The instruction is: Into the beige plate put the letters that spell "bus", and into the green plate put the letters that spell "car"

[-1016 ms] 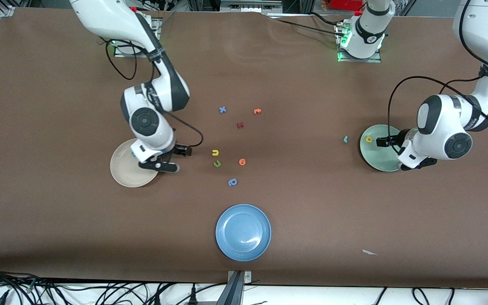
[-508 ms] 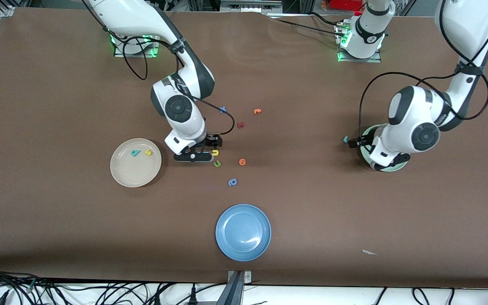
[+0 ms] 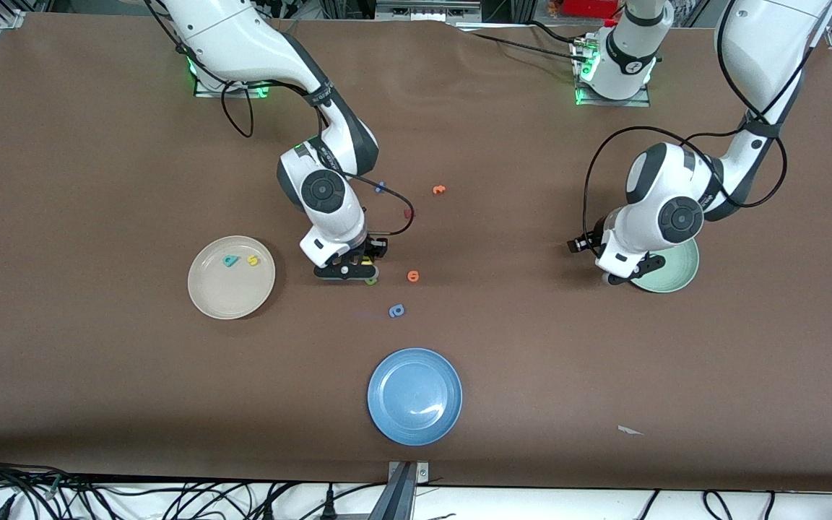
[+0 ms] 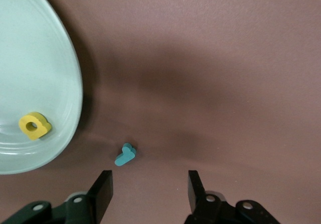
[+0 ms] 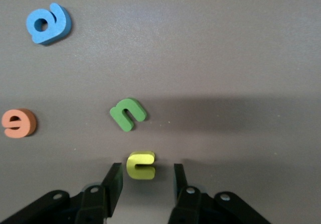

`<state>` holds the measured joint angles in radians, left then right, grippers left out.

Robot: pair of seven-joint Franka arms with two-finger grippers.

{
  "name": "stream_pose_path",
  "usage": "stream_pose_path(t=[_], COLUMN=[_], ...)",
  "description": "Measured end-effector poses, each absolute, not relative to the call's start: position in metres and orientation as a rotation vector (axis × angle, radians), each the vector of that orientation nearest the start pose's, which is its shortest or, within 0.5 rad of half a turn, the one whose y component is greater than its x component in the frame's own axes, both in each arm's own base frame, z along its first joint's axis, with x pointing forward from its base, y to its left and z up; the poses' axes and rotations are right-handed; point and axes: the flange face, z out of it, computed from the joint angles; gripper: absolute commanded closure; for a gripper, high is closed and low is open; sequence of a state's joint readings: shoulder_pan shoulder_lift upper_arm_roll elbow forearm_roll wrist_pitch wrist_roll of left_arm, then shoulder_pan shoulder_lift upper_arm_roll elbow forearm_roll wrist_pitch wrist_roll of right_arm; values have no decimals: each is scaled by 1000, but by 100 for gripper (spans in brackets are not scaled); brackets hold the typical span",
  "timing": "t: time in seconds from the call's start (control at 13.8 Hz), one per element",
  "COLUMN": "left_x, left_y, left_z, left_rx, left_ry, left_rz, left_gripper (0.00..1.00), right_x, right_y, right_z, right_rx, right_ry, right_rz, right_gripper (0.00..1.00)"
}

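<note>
1. The beige plate [image 3: 231, 277] sits toward the right arm's end of the desk [image 3: 98, 361] and holds the teal "b" [image 3: 230, 261] and the yellow "s" [image 3: 253, 261], side by side. I judge them already sorted for "bus".
2. The right gripper [image 5: 143, 183] is low over the desk, just beside the beige plate toward the middle. Its fingers [image 5: 114, 180] stand narrow and apart on either side of the yellow "u" [image 5: 141, 164], not yet touching it. This looks like a pinch being set up for the last letter of "bus".
3. The green u-shaped letter [image 5: 128, 114] lies just beside the yellow "u". That probably explains the close bracket, so only the yellow one is taken. The orange letter [image 5: 18, 123] and the blue letter [image 5: 49, 23] lie well apart.
4. The blue plate [image 3: 414, 396] lies nearer the front camera than the beige plate.
5. The left gripper [image 4: 150, 189] hovers just beside the green plate [image 4: 55, 83], its fingers [image 4: 103, 189] spread moderately with nothing between them. The teal "r" [image 4: 125, 154] lies on the desk between gripper and plate, near the rim and not yet bracketed.
6. The yellow "a" [image 4: 34, 125] lies in the green plate. The teal "c" cannot be seen.
7. No brand or label is readable; the only writing is the letters themselves.
</note>
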<state>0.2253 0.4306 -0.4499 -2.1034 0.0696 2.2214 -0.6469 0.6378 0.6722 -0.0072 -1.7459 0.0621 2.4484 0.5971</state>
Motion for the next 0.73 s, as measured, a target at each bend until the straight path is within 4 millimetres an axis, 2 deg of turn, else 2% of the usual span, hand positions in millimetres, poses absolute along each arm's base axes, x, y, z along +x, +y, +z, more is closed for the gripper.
stream_pose_path(t=[0.44,0.58,0.73], left_x=[534,534,534], left_y=[-123,-123,-120], left_z=[183,180,178], left_rx=[-3014,-3014,-3026], left_ry=[-609,-624,-637], left_rz=[447,449,425], left_gripper=[33,33,32], right_x=[540,537,533], right_y=[398,402,405], right_z=[182,180,177], right_rx=[-3079,-3080,-3082], right_ry=[48,39,28], right_rz=[-40,-37,-32], right_gripper=[51,58,74])
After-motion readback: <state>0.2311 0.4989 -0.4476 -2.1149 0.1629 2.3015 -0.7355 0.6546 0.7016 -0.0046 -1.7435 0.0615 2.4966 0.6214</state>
